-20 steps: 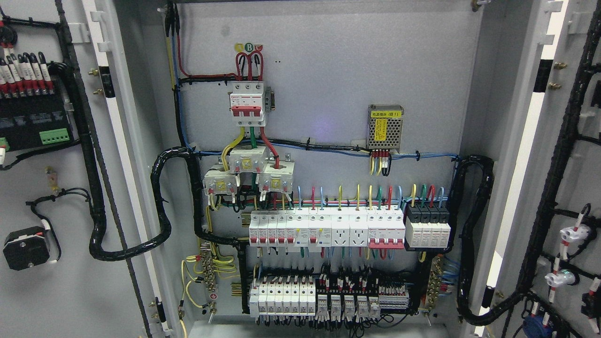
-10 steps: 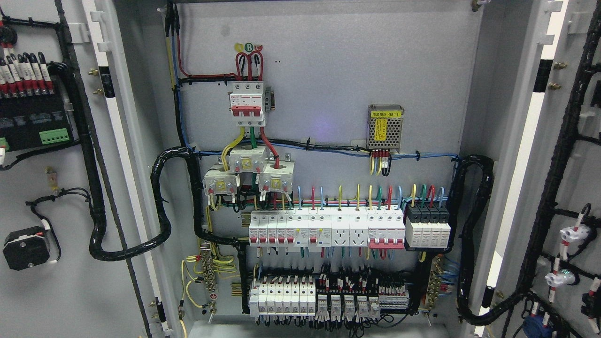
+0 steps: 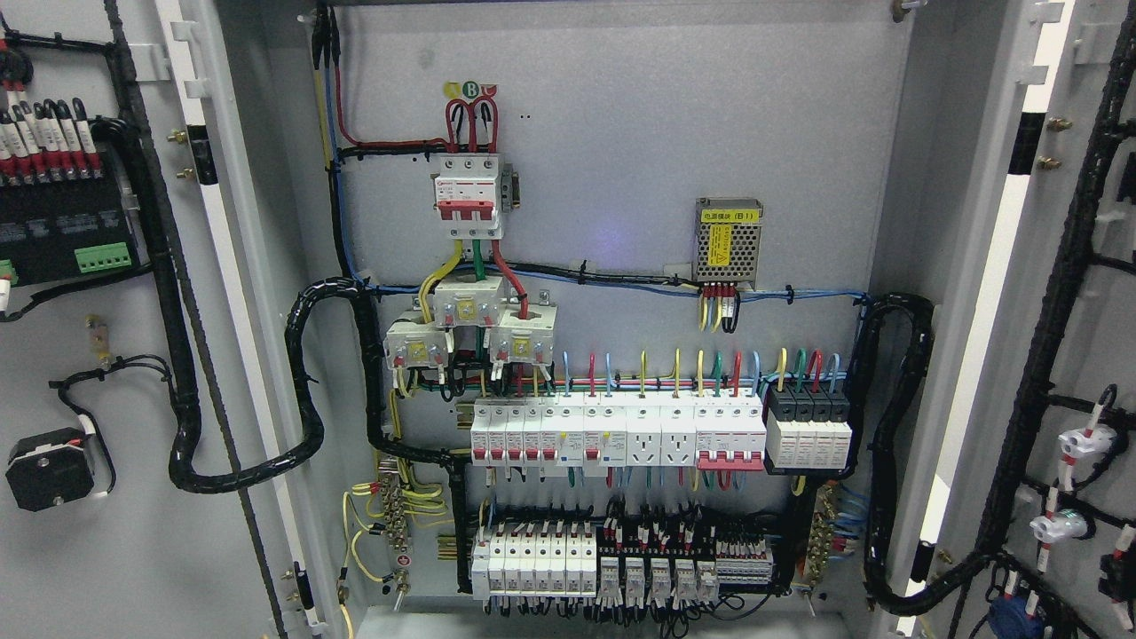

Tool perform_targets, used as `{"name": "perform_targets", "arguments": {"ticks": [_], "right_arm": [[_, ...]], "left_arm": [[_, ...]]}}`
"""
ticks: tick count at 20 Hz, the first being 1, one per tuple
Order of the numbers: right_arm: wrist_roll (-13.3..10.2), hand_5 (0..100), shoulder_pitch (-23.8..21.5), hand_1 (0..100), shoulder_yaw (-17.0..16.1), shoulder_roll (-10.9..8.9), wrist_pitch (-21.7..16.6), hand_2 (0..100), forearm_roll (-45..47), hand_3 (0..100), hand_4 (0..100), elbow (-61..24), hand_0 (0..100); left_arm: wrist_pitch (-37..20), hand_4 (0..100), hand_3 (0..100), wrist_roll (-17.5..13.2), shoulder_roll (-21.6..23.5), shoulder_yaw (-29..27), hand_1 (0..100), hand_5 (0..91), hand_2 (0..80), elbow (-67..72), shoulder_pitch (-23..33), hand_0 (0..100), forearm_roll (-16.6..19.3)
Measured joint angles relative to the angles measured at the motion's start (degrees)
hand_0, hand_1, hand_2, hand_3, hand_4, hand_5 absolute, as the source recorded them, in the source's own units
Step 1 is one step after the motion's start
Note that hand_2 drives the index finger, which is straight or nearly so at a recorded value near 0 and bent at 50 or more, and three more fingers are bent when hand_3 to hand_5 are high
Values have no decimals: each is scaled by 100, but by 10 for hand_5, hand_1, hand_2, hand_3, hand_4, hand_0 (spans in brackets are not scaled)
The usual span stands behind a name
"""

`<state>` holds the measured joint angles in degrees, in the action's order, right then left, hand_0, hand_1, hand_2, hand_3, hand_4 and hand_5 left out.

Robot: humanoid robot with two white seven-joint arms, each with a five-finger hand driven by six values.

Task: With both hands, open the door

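Observation:
An electrical cabinet stands wide open in front of me. Its left door (image 3: 106, 550) is swung out at the picture's left, inner face toward me, carrying a black terminal block (image 3: 62, 226) and a cable harness (image 3: 173, 293). Its right door (image 3: 1092, 311) is swung out at the right, with a black cable loom (image 3: 1056, 302) and white lamp fittings (image 3: 1083, 439) on its inner face. Between them the grey back panel (image 3: 639, 124) is fully exposed. Neither of my hands or arms shows anywhere in the head view.
On the back panel sit a red-and-white main breaker (image 3: 467, 195), three current transformers (image 3: 470, 328), a perforated power supply (image 3: 728, 240), a row of white breakers and sockets (image 3: 621, 435) and a lower row of relays (image 3: 621, 568). Black corrugated conduits (image 3: 306, 382) loop to both doors.

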<state>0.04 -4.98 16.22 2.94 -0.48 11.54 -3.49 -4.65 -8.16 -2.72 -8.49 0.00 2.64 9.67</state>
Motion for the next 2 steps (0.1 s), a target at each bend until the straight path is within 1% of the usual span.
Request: {"name": "perform_targets", "arguments": {"ticks": [2], "right_arm": [[-1,0,-3,0,0,15,0,0,0,0,0,0,383]], "left_arm": [[0,0,0,0,0,-1,0,0,0,0,-1,0,0]]}}
